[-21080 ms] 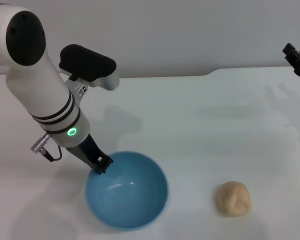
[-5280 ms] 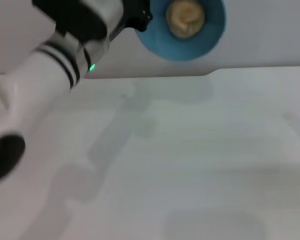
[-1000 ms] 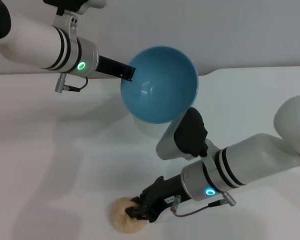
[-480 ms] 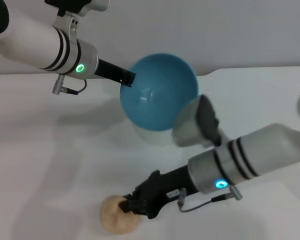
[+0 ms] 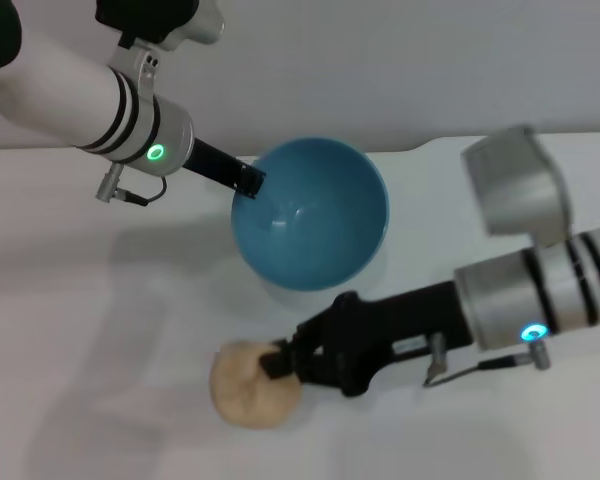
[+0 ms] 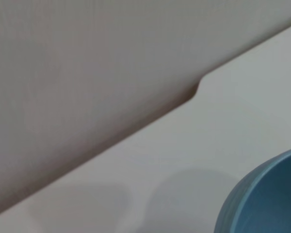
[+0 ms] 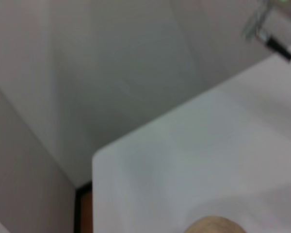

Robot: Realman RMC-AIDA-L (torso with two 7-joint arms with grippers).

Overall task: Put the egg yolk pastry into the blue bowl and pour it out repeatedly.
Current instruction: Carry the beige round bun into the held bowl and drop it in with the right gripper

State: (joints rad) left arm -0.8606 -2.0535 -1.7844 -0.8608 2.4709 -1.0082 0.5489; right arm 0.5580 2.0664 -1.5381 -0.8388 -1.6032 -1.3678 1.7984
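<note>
The glossy blue bowl (image 5: pixel 315 220) hangs tilted above the white table, its opening facing me and its inside bare. My left gripper (image 5: pixel 248 182) is shut on its left rim. Part of the bowl's rim shows in the left wrist view (image 6: pixel 266 199). The tan egg yolk pastry (image 5: pixel 248 390) is at the front, below and left of the bowl. My right gripper (image 5: pixel 278 362) is shut on its right side, reaching in from the right. The pastry's top shows in the right wrist view (image 7: pixel 216 225).
The white table (image 5: pixel 70 330) runs back to a grey wall, with a small notch in its far edge (image 5: pixel 420 148). The bowl's shadow lies on the table under it. My right arm (image 5: pixel 540 290) crosses the front right.
The bowl has come down and a little toward me. My right gripper, still holding the pastry, has lifted it up toward the bowl, and the right wrist has swung out to the right.
</note>
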